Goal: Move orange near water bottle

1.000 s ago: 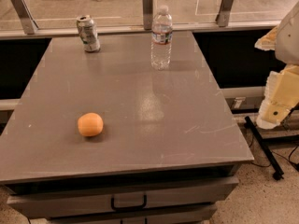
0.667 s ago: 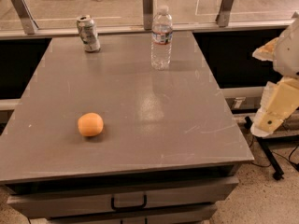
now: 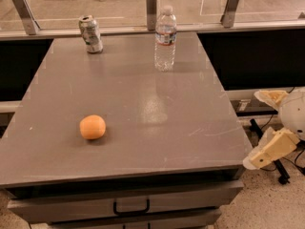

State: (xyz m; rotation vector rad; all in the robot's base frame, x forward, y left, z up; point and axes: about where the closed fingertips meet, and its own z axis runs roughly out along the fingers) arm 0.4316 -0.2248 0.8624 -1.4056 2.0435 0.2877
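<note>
- Camera view looks down from the front onto a flat grey rectangular table [image 3: 143,94], with a grey drawer [image 3: 124,205] under its front edge that carries a black loop handle [image 3: 131,207].
- My gripper [image 3: 252,129], made of cream-coloured plastic fingers on a rounded white wrist, hangs off the table altogether, just beside its front right corner and over the pale speckled floor [image 3: 267,209].
- My jaws are released: one cream finger [image 3: 270,150] points down and left towards the table corner, the other sits higher up by the wrist, and nothing lies between them but floor.
- I touch nothing; the gripper is clear of every object on the table.
- A small round orange [image 3: 92,127] with smooth matte skin rests on the front left part of the tabletop, alone, with bare grey surface all round it.
- A tall clear plastic water bottle [image 3: 165,38] with a white cap and a blue-and-white label band stands upright at the far side of the table, slightly right of the middle.
- The orange and the water bottle are well apart, set diagonally across the tabletop from one another.
- A short silver drink can [image 3: 91,34] stands near the far left corner, left of the water bottle and apart from it.
- Behind the table runs a glass barrier [image 3: 190,4] held by grey metal posts [image 3: 151,6].
- Black cables [image 3: 281,168] trail on the floor below my wrist.
</note>
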